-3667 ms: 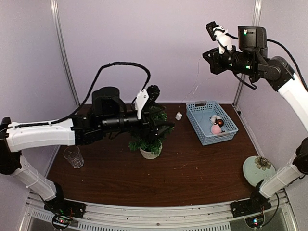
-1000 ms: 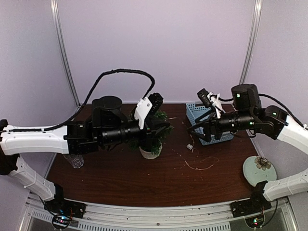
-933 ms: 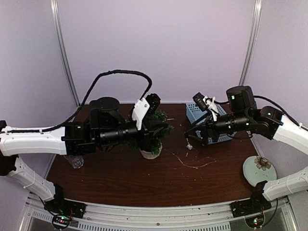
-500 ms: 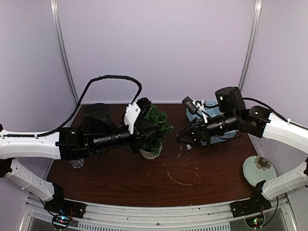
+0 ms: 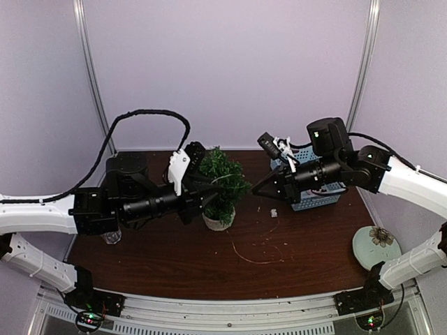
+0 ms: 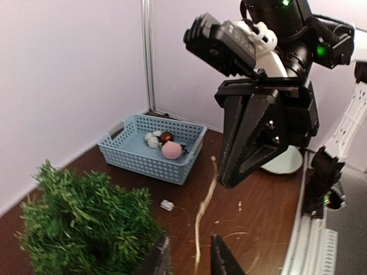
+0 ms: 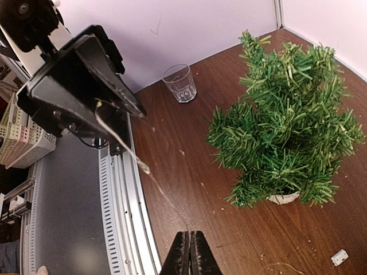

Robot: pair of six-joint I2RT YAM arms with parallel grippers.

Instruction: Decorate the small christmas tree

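Right tool pinches a thin string; left tool, bottom centre, stands narrowly parted around it beside the small christmas tree.

Soft, even light from above fills the booth, and the dark desk carries only faint shadows. The overhead view looks slightly grainy. Both wrist views bend a little toward their edges.

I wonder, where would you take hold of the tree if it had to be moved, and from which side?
Probably the white pot, coming in low from the near side. The sprigs look soft and overhang it, so that round base is likely the only firm hold, and it shows clear on that side.
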